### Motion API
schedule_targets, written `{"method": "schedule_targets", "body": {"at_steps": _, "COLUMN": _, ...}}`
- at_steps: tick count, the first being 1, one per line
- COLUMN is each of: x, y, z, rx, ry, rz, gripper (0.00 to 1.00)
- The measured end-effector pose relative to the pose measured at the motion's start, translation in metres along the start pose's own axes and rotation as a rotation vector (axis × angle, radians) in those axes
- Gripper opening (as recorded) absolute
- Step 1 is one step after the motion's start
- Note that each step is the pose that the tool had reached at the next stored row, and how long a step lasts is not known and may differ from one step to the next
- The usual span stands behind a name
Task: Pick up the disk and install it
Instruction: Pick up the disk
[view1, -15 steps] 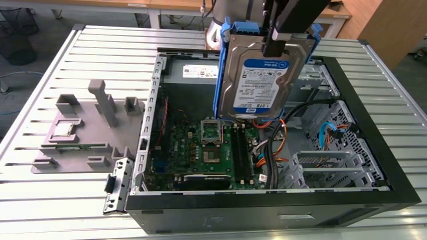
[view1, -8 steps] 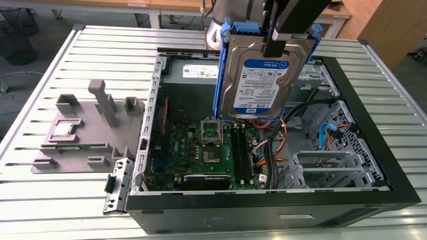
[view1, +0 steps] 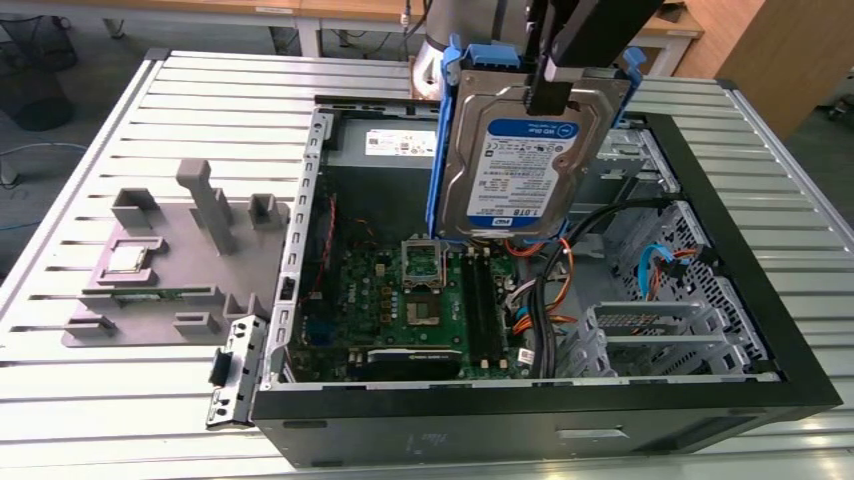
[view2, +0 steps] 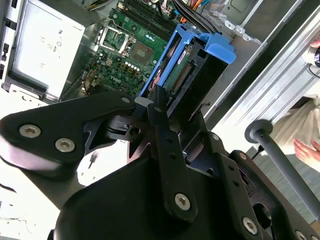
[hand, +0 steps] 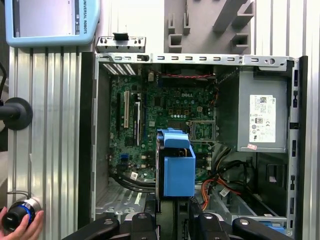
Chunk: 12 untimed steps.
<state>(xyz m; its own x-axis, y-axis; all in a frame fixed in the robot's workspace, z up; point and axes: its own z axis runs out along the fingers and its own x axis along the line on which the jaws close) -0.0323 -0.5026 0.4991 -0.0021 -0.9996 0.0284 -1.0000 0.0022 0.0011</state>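
The gripper (view1: 545, 95) gripped the disk (view1: 514, 165) at its upper edge, hanging it upright above the open computer case (view1: 534, 425), clear of its walls, over the motherboard (view1: 387, 300).

I operate in a robotics lab: slotted aluminium worktable (view1: 107, 420), opened computer case (view1: 534, 432), grey fixture block (view1: 174, 250), teach pendant (hand: 50, 22).

Silver disk (view1: 527, 170), blue rails, white-and-blue label showing, upright, hanging above open case (view1: 534, 420)
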Motion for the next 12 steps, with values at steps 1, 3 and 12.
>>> {"method": "schedule_targets", "body": {"at_steps": 1, "x": 0.0002, "y": 0.0, "z": 0.0, "rx": 0.0, "ry": 0.0, "rz": 0.0, "gripper": 0.35}}
{"method": "schedule_targets", "body": {"at_steps": 3, "x": 0.0002, "y": 0.0, "z": 0.0, "rx": 0.0, "ry": -0.0001, "rz": 0.0, "gripper": 0.35}}
{"method": "schedule_targets", "body": {"at_steps": 12, "x": 0.0015, "y": 0.0, "z": 0.0, "rx": 0.0, "ry": -0.0073, "rz": 0.0, "gripper": 0.35}}
